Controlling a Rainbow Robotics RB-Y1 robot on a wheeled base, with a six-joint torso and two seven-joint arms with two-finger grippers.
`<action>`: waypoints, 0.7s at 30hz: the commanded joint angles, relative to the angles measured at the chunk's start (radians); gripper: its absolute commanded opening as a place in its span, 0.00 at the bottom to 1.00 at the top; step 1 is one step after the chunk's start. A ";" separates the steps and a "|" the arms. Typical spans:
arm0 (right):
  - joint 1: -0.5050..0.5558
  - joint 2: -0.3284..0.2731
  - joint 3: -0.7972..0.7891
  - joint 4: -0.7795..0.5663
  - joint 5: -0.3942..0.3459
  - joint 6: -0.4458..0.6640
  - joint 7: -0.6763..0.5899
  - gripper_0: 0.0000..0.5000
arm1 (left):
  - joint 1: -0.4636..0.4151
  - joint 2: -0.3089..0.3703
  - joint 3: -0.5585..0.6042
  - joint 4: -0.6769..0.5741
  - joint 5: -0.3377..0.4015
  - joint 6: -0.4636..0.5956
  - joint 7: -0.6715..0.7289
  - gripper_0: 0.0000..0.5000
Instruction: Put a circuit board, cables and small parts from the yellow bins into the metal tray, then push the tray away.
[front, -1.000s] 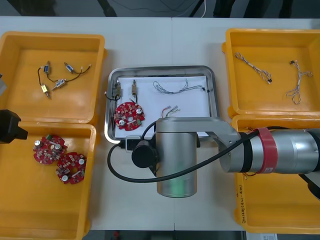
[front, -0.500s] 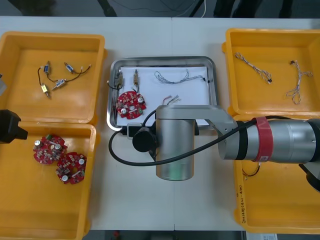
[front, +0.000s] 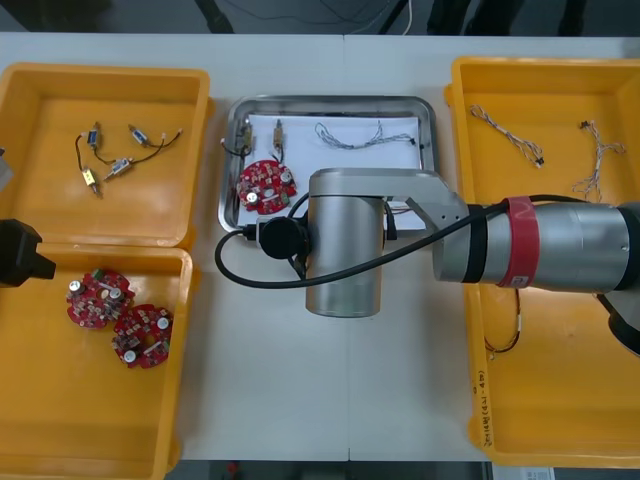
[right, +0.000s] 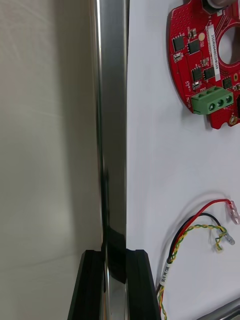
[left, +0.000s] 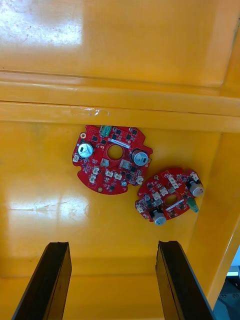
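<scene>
The metal tray (front: 432, 120) lies between the bins, white inside. It holds a round red circuit board (front: 265, 186), a twisted blue and white cable (front: 365, 133), two small metal parts (front: 274, 134) and a red and yellow cable (right: 197, 232). My right arm (front: 345, 250) reaches across the tray's near edge and hides it. My right gripper (right: 116, 280) is shut on the tray's rim (right: 113, 125), with the board (right: 205, 60) beyond it on the white liner. My left gripper (left: 112, 280) hangs open above two red boards (left: 112, 160) in the near left bin.
The far left yellow bin (front: 105, 80) holds small metal parts with black cables (front: 115, 160). Thin cables (front: 505, 132) lie in the far right bin (front: 450, 150). The near right bin (front: 480, 400) holds a red and yellow cable (front: 508, 340). Bare table stretches beyond the tray.
The tray has slid away toward the table's far edge, with my right arm following behind it. The left arm has not moved.
</scene>
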 joint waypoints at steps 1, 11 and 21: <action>-0.063 -0.011 0.009 0.014 -0.006 -0.024 -0.031 0.00 | 0.022 0.045 0.033 -0.027 0.007 0.007 -0.067 1.00; -0.091 -0.010 0.011 0.073 -0.006 -0.076 -0.020 0.00 | 0.022 0.045 0.033 -0.027 0.007 0.007 -0.067 1.00; -0.103 -0.010 0.011 0.109 -0.008 -0.133 -0.014 0.00 | 0.022 0.045 0.033 -0.027 0.007 0.007 -0.067 1.00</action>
